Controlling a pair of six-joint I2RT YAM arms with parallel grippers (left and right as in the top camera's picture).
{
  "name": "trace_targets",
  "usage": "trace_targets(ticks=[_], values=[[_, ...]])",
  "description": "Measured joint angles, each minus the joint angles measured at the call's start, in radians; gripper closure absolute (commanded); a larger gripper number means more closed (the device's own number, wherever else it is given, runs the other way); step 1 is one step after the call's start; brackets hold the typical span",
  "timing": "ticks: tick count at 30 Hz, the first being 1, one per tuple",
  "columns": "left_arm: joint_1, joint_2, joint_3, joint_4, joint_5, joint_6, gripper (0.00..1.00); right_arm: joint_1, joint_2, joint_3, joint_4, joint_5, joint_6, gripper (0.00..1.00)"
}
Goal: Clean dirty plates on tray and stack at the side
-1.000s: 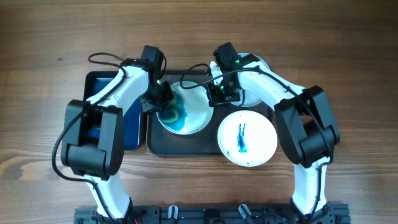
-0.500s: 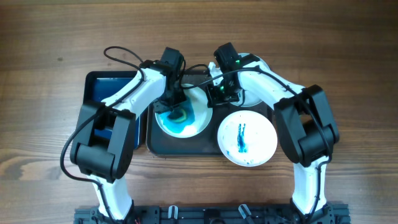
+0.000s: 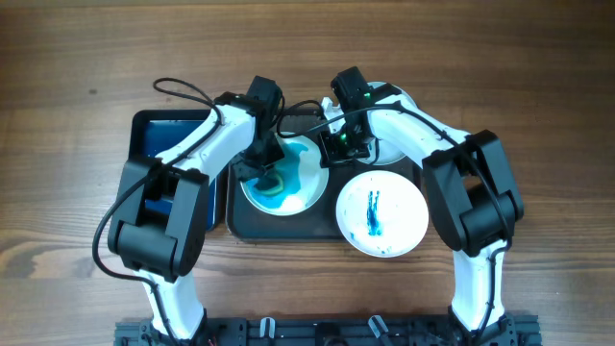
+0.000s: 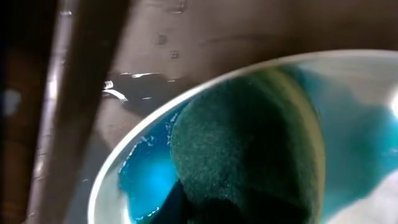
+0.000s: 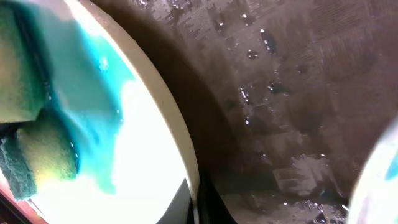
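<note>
Scrubbing the smeared plate (image 3: pixel 306 179) at the 9 o'clock end of the tray (image 3: pixel 288 228), the left fingers (image 3: pixel 261 161) are gripping the sponge (image 3: pixel 276 180); the right fingers (image 3: pixel 332 146) are apparently pinching its wet 2 o'clock rim, which may be slipping out.

I work at a robot lab bench staged as a washing-up station: my two arms (image 3: pixel 154 207) rise from a black rail (image 3: pixel 317 332) at the edge of a wood-grain surface (image 3: pixel 77 58), with white plates (image 3: pixel 381 213) smeared in blue-teal paint, a sponge (image 4: pixel 249 143) and a wet tray (image 3: pixel 288 229).
</note>
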Motion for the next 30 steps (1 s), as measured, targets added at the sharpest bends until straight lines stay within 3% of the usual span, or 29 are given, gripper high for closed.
trace_targets(ticks=[2, 5, 7, 10, 13, 16, 21, 25, 30], values=[[-0.003, 0.000, 0.000, 0.002, 0.034, 0.042, 0.96, 0.000, 0.000, 0.000, 0.000, 0.000, 0.000, 0.96], [-0.011, 0.003, -0.006, 0.074, 0.266, 0.247, 0.96, -0.003, 0.000, 0.000, -0.003, 0.001, -0.003, 0.96], [-0.027, 0.013, -0.010, 0.110, 0.355, 0.307, 0.96, -0.003, 0.000, 0.000, -0.003, 0.001, -0.003, 0.96], [-0.008, 0.014, -0.009, 0.095, 0.285, 0.241, 0.96, -0.003, 0.000, 0.000, -0.003, 0.001, -0.003, 0.96], [0.063, 0.013, 0.059, -0.055, 0.087, 0.182, 0.96, -0.002, 0.000, 0.000, -0.003, 0.004, -0.003, 0.96], [0.114, -0.002, 0.182, -0.164, -0.012, 0.175, 0.96, -0.002, 0.001, 0.000, 0.005, 0.004, -0.003, 0.96], [0.167, -0.143, 0.319, -0.257, -0.071, 0.189, 0.96, -0.001, -0.006, 0.003, -0.037, 0.018, -0.003, 0.96], [0.307, -0.208, 0.322, -0.263, -0.084, 0.190, 0.96, 0.060, -0.122, 0.003, -0.084, 0.271, 0.032, 0.96], [0.417, -0.208, 0.322, -0.254, -0.085, 0.190, 0.96, 0.285, -0.335, 0.003, -0.121, 0.813, 0.136, 0.96]])
